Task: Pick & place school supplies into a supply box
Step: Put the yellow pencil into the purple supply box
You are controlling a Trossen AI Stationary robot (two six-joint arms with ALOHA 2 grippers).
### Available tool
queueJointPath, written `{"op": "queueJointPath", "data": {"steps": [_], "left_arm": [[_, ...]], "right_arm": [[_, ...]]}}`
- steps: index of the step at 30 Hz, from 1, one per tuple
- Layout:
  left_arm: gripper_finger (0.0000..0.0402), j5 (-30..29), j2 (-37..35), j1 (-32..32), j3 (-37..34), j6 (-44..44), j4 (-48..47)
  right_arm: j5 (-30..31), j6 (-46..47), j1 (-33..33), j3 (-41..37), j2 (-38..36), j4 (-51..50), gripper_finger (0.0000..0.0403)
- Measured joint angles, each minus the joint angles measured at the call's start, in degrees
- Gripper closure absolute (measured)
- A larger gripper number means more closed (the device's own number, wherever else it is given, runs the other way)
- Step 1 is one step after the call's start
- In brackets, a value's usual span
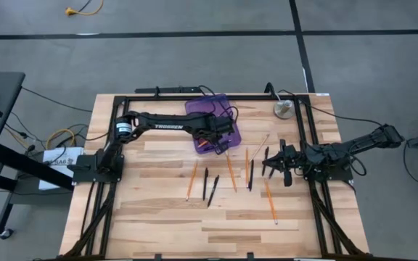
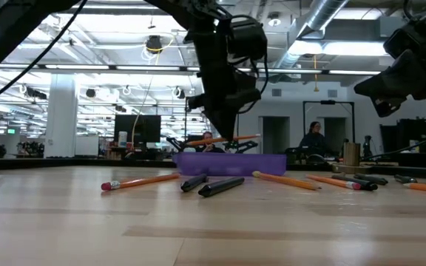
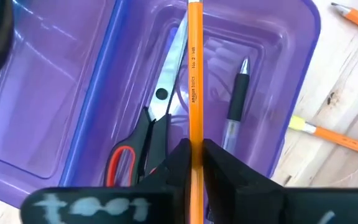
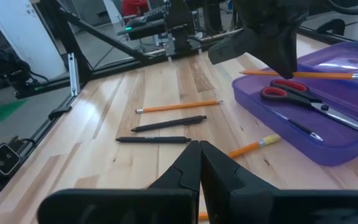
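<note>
The translucent purple supply box (image 1: 212, 123) lies open at the table's far middle. In it lie the red-handled scissors (image 3: 157, 109) and a black pen (image 3: 236, 102). My left gripper (image 1: 222, 138) is over the box, shut on an orange pencil (image 3: 195, 74). My right gripper (image 1: 271, 161) is shut and empty above the table's right middle. Several orange pencils (image 1: 231, 172) and black pens (image 1: 209, 187) lie flat on the wood in front of the box. My left gripper pinches the orange pencil between its two fingers, about at the middle of its shaft (image 3: 195, 146). The fingers come from above, pointing down, and lie across the pencil. The pencil (image 2: 220, 140) lies about level, lifted clear a little above the box (image 2: 231, 163).
A small round grey metal disc (image 1: 284, 109) sits at the far right of the table. A black frame rail (image 1: 307, 138) runs along the table's edges. People sit in the room beyond the table (image 2: 314, 137). Bare wood lies toward the near edge (image 1: 209, 232).
</note>
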Motion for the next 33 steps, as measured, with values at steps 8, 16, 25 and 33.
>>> {"op": "queueJointPath", "data": {"steps": [8, 16, 25, 33], "left_arm": [[0.0372, -0.09, 0.00, 0.04, 0.00, -0.16, 0.00], [0.0293, -0.09, -0.02, 0.00, 0.00, -0.22, 0.05], [0.0242, 3.08, -0.90, -0.03, 0.75, -0.91, -3.20], [0.0239, 2.68, -3.19, -3.55, 7.92, -2.95, -11.66]], "right_arm": [[-0.28, 0.00, 0.00, 0.00, 0.00, -0.09, 0.0403], [-0.28, 0.00, 0.00, 0.00, 0.00, -0.09, 0.0403], [-0.28, 0.00, 0.00, 0.00, 0.02, -0.09, 0.0403], [-0.46, 0.02, 0.00, 0.00, 0.00, -0.42, 0.0403]]}}
